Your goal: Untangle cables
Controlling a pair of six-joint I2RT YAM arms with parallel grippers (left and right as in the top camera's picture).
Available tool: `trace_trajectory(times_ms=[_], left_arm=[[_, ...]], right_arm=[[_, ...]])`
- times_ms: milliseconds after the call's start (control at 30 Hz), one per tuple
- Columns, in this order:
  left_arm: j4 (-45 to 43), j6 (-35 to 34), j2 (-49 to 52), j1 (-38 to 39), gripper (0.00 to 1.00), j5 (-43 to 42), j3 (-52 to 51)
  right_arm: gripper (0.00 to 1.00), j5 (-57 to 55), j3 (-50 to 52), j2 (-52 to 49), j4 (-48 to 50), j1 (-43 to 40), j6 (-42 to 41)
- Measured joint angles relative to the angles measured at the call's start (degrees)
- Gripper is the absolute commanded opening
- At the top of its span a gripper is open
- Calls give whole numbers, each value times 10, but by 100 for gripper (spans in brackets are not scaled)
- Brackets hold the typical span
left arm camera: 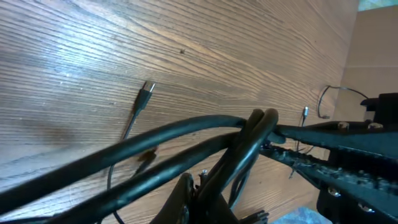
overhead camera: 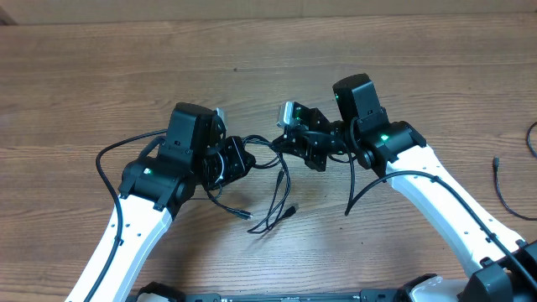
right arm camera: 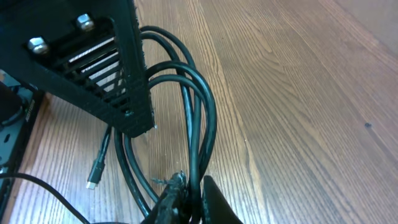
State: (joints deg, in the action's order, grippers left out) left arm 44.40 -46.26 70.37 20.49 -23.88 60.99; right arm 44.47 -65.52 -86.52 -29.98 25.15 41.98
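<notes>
The thin black cables [overhead camera: 279, 189] hang in loops between my two grippers, close together near the table's middle. Three plug ends [overhead camera: 248, 216] hang in the air below them. My left gripper [overhead camera: 245, 158] is shut on the cables; in the left wrist view its fingers [left arm camera: 208, 193] pinch a bundle [left arm camera: 186, 134] that runs across the frame. My right gripper [overhead camera: 285, 144] is shut on the cables too; in the right wrist view its fingers [right arm camera: 189, 199] clamp several strands [right arm camera: 202, 118]. A loose plug shows in each wrist view [left arm camera: 148, 89] [right arm camera: 94, 177].
A separate thin black cable [overhead camera: 502, 186] lies near the table's right edge. In the right wrist view the left gripper's black frame [right arm camera: 93, 62] fills the upper left. In the left wrist view the right arm [left arm camera: 354, 165] is at the right. Bare wood lies behind.
</notes>
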Motion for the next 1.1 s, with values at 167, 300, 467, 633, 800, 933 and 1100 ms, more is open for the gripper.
trace_trajectory(times_ms=[167,300,467,633,800,933,1100], left_arm=[[-3,0,0,0,4,-2,0],[-4,0,0,0,4,-2,0],[-7,-1,0,0,4,-2,0],[-12,-1,0,0,4,-6,0],[-12,-2,0,0,4,-6,0],[-12,-2,0,0,4,-6,0],[-12,-6,0,0,4,-5,0]], right_arm=[[4,-1,0,0,0,0,0],[4,-1,0,0,0,0,0],[19,-1,0,0,0,0,3],[4,-1,0,0,-1,0,-1],[4,-1,0,0,-1,0,-2],[4,-1,0,0,0,0,-2],[4,-42,0,0,5,2,-64]])
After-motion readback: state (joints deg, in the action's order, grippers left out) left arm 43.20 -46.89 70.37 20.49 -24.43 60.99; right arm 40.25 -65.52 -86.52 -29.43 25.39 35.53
